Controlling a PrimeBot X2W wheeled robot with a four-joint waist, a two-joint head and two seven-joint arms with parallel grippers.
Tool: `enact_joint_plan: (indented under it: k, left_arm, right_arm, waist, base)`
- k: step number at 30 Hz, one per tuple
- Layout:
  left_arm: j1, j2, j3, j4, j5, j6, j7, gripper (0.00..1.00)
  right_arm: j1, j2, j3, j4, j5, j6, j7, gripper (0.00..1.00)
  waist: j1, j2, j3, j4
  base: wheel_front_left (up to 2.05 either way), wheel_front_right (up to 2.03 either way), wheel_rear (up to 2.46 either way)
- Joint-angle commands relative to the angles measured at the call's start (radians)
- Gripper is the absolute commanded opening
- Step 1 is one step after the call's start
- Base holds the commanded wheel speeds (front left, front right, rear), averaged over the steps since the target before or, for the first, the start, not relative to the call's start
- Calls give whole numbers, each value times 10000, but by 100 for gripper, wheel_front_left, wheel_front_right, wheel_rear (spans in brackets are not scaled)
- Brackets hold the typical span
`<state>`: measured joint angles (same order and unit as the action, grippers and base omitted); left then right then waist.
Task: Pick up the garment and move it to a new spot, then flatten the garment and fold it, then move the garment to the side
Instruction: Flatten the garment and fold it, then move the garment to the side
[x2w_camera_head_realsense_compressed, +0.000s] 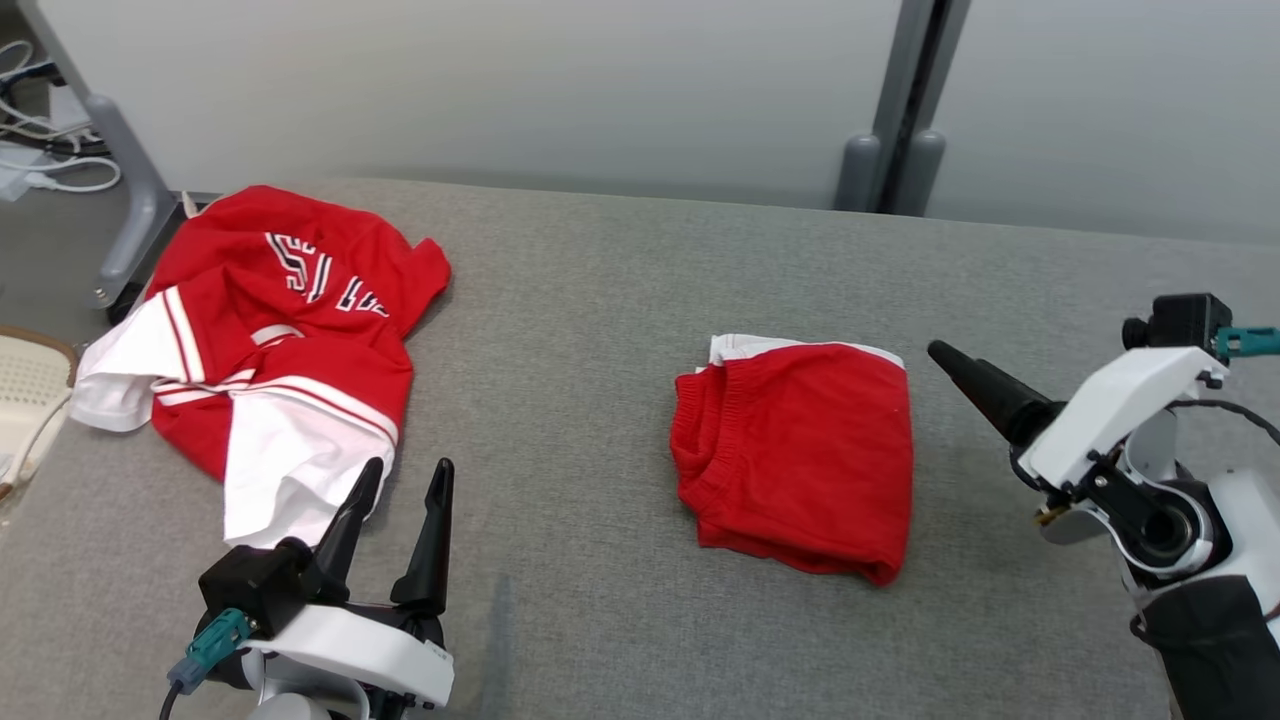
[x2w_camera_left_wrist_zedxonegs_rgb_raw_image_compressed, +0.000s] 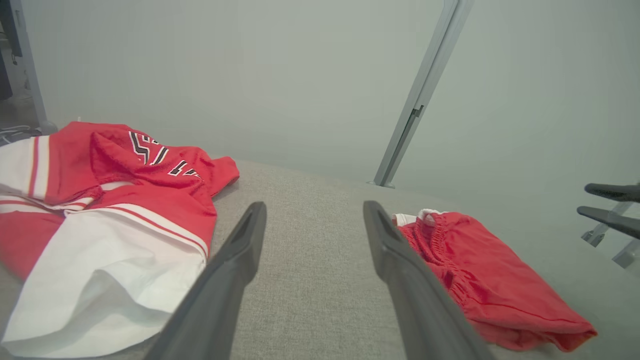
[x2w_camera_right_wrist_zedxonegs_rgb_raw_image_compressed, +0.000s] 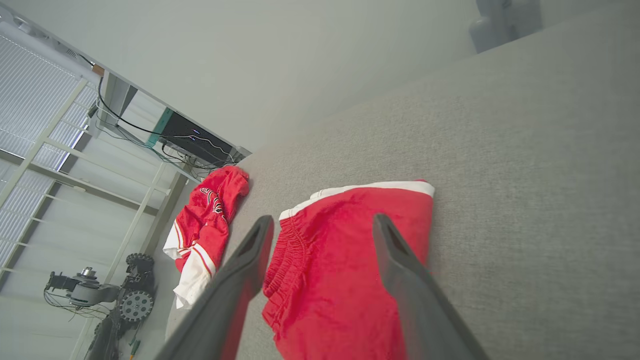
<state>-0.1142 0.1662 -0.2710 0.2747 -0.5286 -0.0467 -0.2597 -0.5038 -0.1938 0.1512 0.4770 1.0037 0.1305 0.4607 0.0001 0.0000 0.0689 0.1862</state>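
The folded red shorts lie mid-table, at about 8 o'clock from the right gripper. That gripper's fingers are spread and empty, seemingly clear of the cloth. Bare grey table surrounds the shorts toward 12, 6 and 9 o'clock. The left gripper is parted and holds nothing. A crumpled red-and-white jersey lies at its 11 o'clock, the white hem just beside one finger.

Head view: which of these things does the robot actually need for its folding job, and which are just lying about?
Belongs to the job:
- crumpled red-and-white jersey
- folded red shorts
- left tool and right tool, both open
- grey table they lie on

Just lying about:
- cables on the floor
- pale perforated tray at the left edge
- grey partition posts
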Motion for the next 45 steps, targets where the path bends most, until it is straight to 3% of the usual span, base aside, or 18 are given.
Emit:
enact_joint_plan:
  k: [1, 9, 26, 38, 39, 41, 42, 45]
  left_arm:
    - [-35, 37, 45, -26, -8, 55, -38, 100]
    - [-106, 69, -55, -55, -33, 43, -5, 100]
    - [-229, -12, -158, 100, -102, -37, -19, 100]
    - [-342, 2, -162, 183, -74, -94, -48, 100]
    - [-359, 6, -167, 183, -71, -100, -50, 100]
    - [-389, 28, -165, 181, -64, -102, -53, 100]
    - [-400, 31, -161, 174, -65, -95, -55, 100]
    - [-411, 32, -145, 151, -67, -59, -58, 100]
  right_arm:
    - [148, -89, 29, -15, -80, 7, -68, 100]
    - [426, -280, 134, 704, -747, 7, 81, 100]
    - [-863, 343, -278, 3903, -695, 7, 1223, 100]
    - [-1509, 601, -295, 5498, -670, 4, 1456, 100]
    - [-1553, 623, -280, 5567, -657, 4, 1495, 79]
    - [-1643, 652, -272, 5618, -606, 4, 1473, 14]
    - [-1694, 648, -270, 5595, -576, 4, 1435, 0]
    - [-1782, 571, -226, 5364, -488, 6, 1319, 0]
  waist:
    - [-1, 0, -15, -135]
    - [-1, 0, -37, -289]
    - [-1, 0, 280, 798]
    - [-1, 0, 460, 1132]
    - [-1, 0, 475, 1145]
    - [-1, 0, 501, 1169]
    - [-1, 0, 515, 1176]
    - [-1, 0, 555, 1169]
  base:
    - [0, 0, 0]
    - [0, 0, 0]
    - [0, 0, 0]
    - [0, 0, 0]
    - [0, 0, 0]
    - [0, 0, 0]
    - [0, 0, 0]
    - [0, 0, 0]
